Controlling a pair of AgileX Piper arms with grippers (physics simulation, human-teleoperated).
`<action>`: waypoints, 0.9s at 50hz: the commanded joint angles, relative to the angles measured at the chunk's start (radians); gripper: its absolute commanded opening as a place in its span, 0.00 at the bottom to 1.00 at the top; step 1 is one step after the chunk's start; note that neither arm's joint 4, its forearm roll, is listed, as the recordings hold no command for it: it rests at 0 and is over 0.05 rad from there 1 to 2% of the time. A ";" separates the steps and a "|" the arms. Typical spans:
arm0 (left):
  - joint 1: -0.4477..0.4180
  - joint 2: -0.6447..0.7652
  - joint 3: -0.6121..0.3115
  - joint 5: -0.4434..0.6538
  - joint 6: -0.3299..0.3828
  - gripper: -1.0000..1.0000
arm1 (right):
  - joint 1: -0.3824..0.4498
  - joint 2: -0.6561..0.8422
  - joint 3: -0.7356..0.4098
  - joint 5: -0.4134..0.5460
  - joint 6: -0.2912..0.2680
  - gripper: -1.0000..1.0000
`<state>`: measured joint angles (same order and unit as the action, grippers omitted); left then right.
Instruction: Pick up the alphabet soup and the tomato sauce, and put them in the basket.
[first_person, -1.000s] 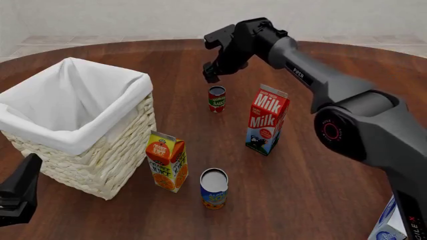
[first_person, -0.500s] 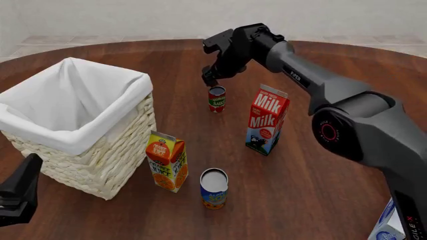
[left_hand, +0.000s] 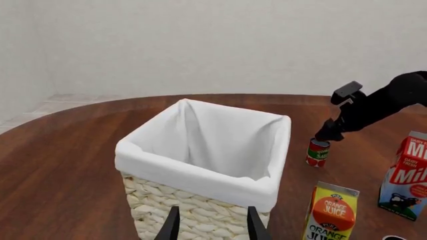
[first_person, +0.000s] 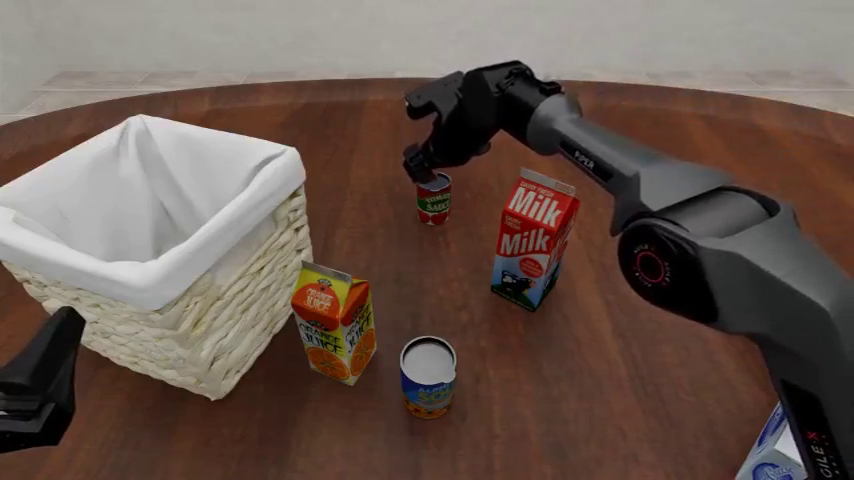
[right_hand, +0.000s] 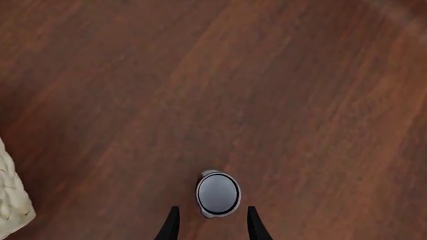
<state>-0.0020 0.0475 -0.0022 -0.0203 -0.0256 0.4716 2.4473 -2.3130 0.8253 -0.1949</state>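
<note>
The tomato sauce, a slim red-and-green can, stands upright mid-table, left of the milk carton. My right gripper is open and hangs just above the can's top. In the right wrist view the can's top shows from above, just ahead of the gap between the spread fingertips. The alphabet soup, a blue can with a pale top, stands near the front. The wicker basket with white lining stands at the left. My left gripper is open and empty in front of the basket.
A milk carton stands right of the tomato sauce. An orange juice carton stands between the basket and the alphabet soup. A white-and-blue carton shows at the front right corner.
My right gripper has come almost straight down, from well above the tomato sauce to just over its top. The cans, cartons, basket and left arm have not moved.
</note>
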 joint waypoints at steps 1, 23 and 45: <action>0.000 0.000 0.000 0.000 0.000 1.00 | -0.002 0.006 0.015 -0.013 -0.004 1.00; 0.000 0.000 0.000 0.000 0.000 1.00 | -0.013 0.047 -0.034 0.008 -0.019 1.00; 0.000 0.000 0.000 0.000 0.000 1.00 | -0.014 0.056 -0.013 -0.009 -0.017 1.00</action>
<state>-0.0019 0.0476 -0.0022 -0.0205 -0.0257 0.4573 2.5017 -2.3333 0.8218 -0.2131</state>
